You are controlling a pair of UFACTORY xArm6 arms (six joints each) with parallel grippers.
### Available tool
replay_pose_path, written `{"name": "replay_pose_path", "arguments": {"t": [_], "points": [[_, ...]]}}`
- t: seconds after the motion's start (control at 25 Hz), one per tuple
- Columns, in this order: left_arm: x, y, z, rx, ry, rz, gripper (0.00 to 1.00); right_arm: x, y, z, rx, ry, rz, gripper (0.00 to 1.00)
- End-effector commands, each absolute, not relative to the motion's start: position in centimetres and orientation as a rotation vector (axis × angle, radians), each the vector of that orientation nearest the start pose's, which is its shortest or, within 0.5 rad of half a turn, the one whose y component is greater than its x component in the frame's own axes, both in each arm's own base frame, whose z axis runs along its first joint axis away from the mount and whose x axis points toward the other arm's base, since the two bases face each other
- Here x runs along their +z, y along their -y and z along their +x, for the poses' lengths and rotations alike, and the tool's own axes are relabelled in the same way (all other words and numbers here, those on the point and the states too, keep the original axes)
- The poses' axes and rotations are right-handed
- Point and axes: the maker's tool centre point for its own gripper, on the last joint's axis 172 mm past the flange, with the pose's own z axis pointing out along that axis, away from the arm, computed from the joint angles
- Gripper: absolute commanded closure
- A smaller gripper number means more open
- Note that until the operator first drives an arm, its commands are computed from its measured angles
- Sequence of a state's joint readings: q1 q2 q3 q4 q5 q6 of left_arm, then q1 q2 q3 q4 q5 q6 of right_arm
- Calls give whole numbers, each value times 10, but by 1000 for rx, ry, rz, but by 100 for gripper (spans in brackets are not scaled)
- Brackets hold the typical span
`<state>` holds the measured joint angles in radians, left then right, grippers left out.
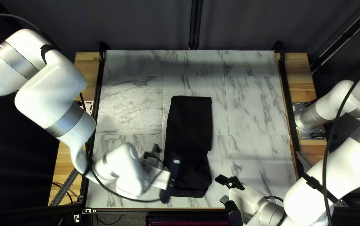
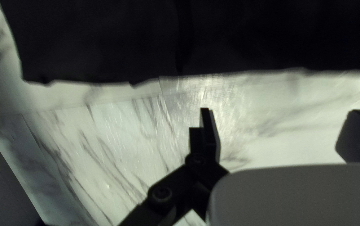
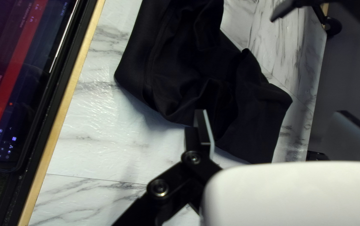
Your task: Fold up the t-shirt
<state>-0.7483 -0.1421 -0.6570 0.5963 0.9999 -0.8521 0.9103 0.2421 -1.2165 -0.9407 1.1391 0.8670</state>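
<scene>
The black t-shirt (image 1: 189, 125) lies as a long narrow strip near the table's middle, running toward its near edge. My left gripper (image 1: 163, 170) is over the strip's left side near its near end. In the left wrist view my left gripper (image 2: 284, 129) is open above bare marble, with the t-shirt (image 2: 104, 42) ahead of it. Just right of the near end is my right gripper (image 1: 222, 190). Seen from the right wrist, the right gripper (image 3: 278, 129) stands open; one finger overlaps the wrinkled t-shirt (image 3: 196, 71) in view, and contact cannot be told.
A screen (image 1: 188, 219) stands at the table's near edge, and also shows beside the table in the right wrist view. Black rails (image 1: 287, 96) run along both sides of the marble top (image 1: 251, 104). Part of my left arm (image 3: 352, 9) appears beyond the shirt.
</scene>
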Motion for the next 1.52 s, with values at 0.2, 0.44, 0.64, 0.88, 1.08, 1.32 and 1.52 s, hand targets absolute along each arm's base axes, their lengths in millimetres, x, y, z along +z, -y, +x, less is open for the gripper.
{"name": "replay_pose_path", "arguments": {"t": [0.2, 0.44, 0.64, 0.88, 1.08, 1.32, 1.52], "points": [[172, 209, 382, -358, -504, -2596, 0, 197, -311, 459, 688, -641, 2338, 0], [172, 209, 382, -358, -504, -2596, 0, 197, -311, 459, 688, -641, 2338, 0], [172, 209, 382, -358, -504, -2596, 0, 197, -311, 459, 688, -641, 2338, 0], [172, 209, 382, -358, -504, -2596, 0, 197, -311, 459, 688, -641, 2338, 0], [173, 214, 384, -368, -481, -2602, 0, 196, -311, 459, 692, -641, 2335, 0], [175, 227, 388, -398, -420, -2620, 0, 191, -316, 462, 706, -607, 2367, 0], [176, 245, 392, -452, -403, -2647, 0, 177, -313, 465, 724, -564, 2382, 0]]}}
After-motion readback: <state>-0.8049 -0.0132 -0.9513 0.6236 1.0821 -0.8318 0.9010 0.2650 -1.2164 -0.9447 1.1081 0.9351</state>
